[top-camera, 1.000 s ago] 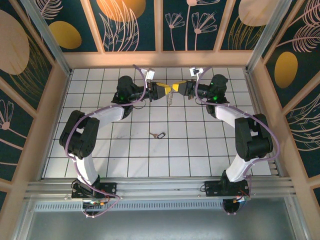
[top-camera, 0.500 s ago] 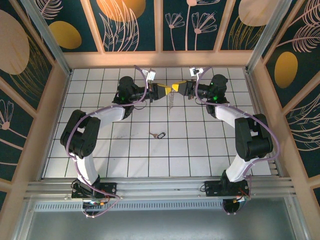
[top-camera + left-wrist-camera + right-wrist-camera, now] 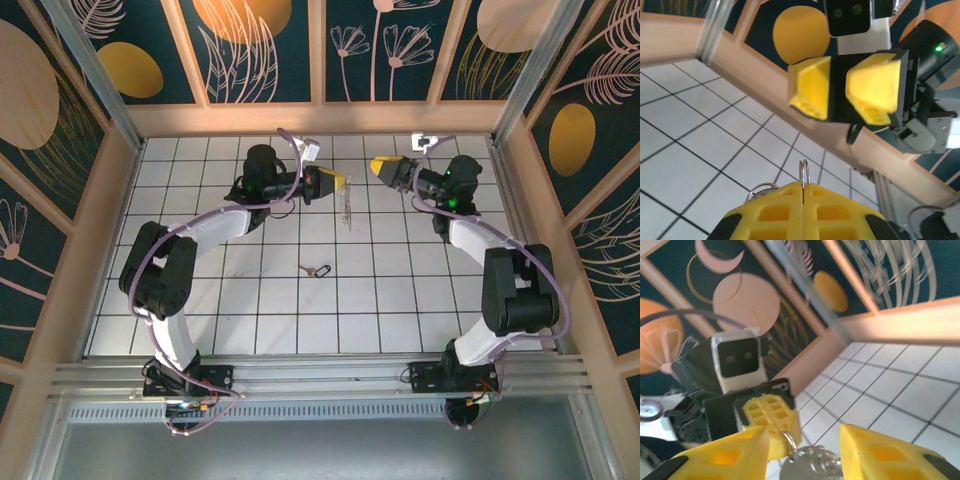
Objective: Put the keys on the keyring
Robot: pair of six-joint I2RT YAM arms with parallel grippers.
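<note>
My left gripper (image 3: 340,181) is raised over the far middle of the tiled floor, shut on the keyring's metal ring (image 3: 804,172). The keyring's pale silvery part (image 3: 347,206) dangles below the fingers. In the right wrist view the left gripper (image 3: 771,415) pinches the ring (image 3: 791,437), with the silvery part (image 3: 812,467) hanging under it. My right gripper (image 3: 381,165) faces it from the right, a short gap away, open and holding nothing. One small key (image 3: 317,270) with a black loop at one end lies flat on the floor (image 3: 400,300) near the centre, apart from both arms.
A wooden rail (image 3: 320,118) and patterned panels close the far side, close behind both grippers. Side walls (image 3: 100,240) border the tiled floor. The arm bases sit on the metal rail (image 3: 320,375) at the near edge.
My right gripper opened, let go of the keyring and drew back to the right. My left gripper closed fully on the ring and shifted slightly right. The key on the floor stayed put.
</note>
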